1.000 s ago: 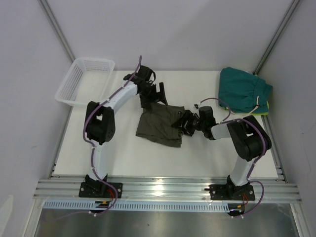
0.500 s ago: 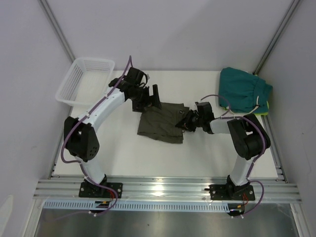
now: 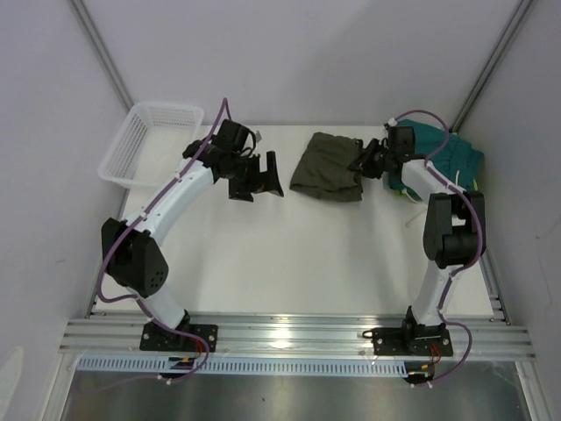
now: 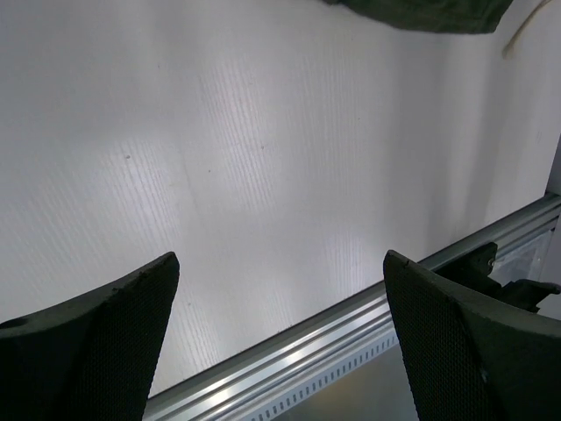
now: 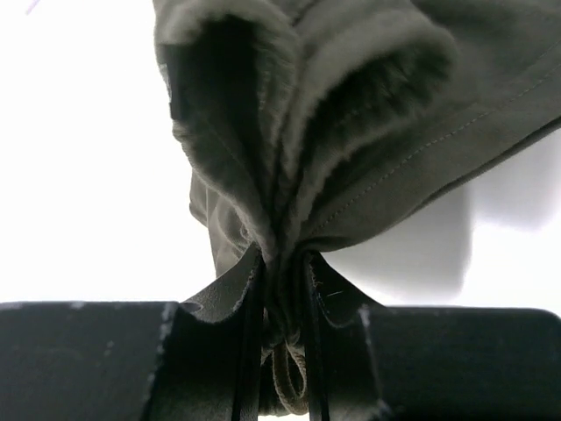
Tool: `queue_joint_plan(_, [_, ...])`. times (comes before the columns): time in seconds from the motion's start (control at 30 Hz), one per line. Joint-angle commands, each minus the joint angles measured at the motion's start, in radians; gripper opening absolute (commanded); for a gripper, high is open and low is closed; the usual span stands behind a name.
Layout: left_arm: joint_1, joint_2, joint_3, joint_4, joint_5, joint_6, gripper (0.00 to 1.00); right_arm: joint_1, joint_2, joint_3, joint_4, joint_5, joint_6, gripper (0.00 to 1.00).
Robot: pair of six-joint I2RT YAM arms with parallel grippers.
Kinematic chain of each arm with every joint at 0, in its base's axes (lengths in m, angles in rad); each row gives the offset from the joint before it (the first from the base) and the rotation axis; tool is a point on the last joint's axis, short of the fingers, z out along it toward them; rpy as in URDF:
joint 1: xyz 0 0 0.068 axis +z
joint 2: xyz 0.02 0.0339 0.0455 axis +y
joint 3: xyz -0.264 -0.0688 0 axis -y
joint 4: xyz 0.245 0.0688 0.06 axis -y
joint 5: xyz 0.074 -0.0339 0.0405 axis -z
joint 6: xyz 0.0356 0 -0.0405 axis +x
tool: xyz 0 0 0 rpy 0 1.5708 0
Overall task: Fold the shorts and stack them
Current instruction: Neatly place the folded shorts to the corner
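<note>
The folded olive-green shorts (image 3: pixel 327 166) lie bunched near the back of the table, left of the folded teal shorts (image 3: pixel 441 158) at the back right. My right gripper (image 3: pixel 365 164) is shut on the right edge of the olive shorts; in the right wrist view the cloth (image 5: pixel 351 132) is pinched between the jaws with a drawstring loop below. My left gripper (image 3: pixel 260 178) is open and empty, held above the table left of the olive shorts. The left wrist view shows bare table and only a corner of the olive shorts (image 4: pixel 421 12).
A white mesh basket (image 3: pixel 149 142) stands at the back left corner. A yellow-green item (image 3: pixel 465 196) shows under the teal shorts. The aluminium rail (image 3: pixel 289 338) runs along the table's near edge.
My right gripper has dragged the olive shorts from the table's middle back and to the right, close to the teal pair. My left gripper has stayed open and risen.
</note>
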Motion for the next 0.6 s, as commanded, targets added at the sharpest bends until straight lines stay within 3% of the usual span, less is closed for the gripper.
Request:
queue_joint_plan(0.0, [-0.003,-0.041,-0.013,-0.023,-0.011,0.032,0.99,-0.041,0.082,0.079,-0.083,-0.062,-0.064,0.0])
queue_joint_plan(0.27, [-0.003,-0.07,-0.038,-0.038,-0.022,0.043,0.99,-0.047,0.2,0.251,-0.156,-0.163,-0.07,0.0])
queue_joint_plan(0.57, [-0.003,-0.117,-0.134,0.005,-0.014,0.02,0.99,0.105,0.038,-0.073,0.014,-0.157,0.043,0.0])
